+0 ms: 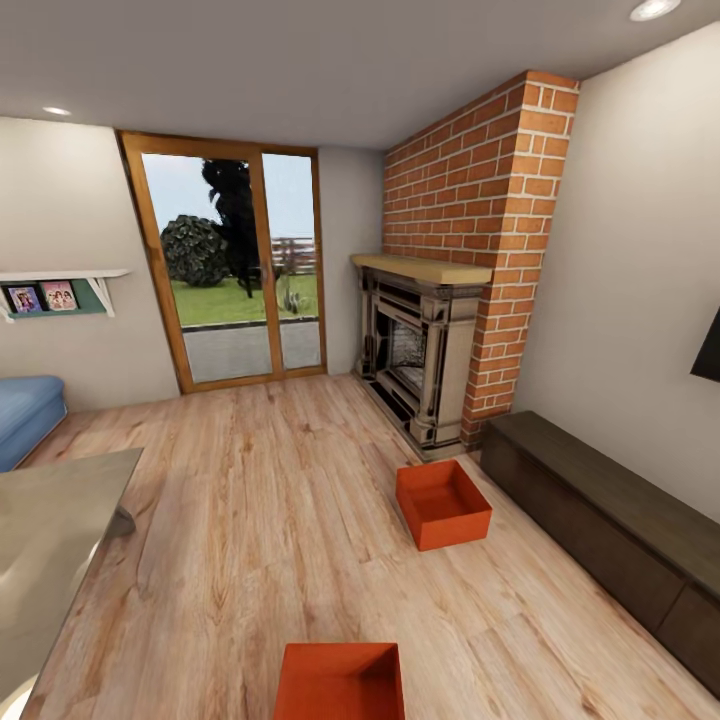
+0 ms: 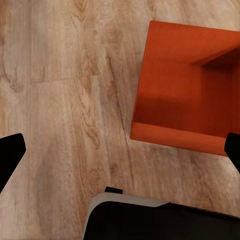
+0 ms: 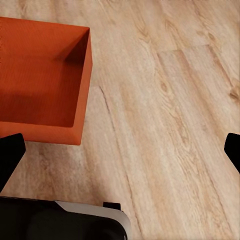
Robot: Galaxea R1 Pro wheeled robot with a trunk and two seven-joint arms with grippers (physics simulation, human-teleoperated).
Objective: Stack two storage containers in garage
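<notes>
Two orange-red storage containers stand lidless and empty on the living room's light wood plank floor. One container (image 1: 443, 503) sits near the fireplace. The other container (image 1: 340, 682) lies at the near edge of the head view, just in front of me. The near container (image 2: 187, 95) shows beside my left gripper (image 2: 121, 152), which hangs open above bare planks, its black fingertips (image 2: 11, 152) wide apart. My right gripper (image 3: 121, 152) is also open over the planks, with the container (image 3: 42, 85) off to one side of it. Neither gripper touches a container.
A long dark brown bench (image 1: 610, 540) runs along the right wall. The ornate fireplace (image 1: 415, 355) and red brick chimney (image 1: 480, 230) stand behind the far container. Wood-framed glass doors (image 1: 235, 270) are at the back, a blue sofa (image 1: 25, 415) and a grey slab (image 1: 50, 540) at the left.
</notes>
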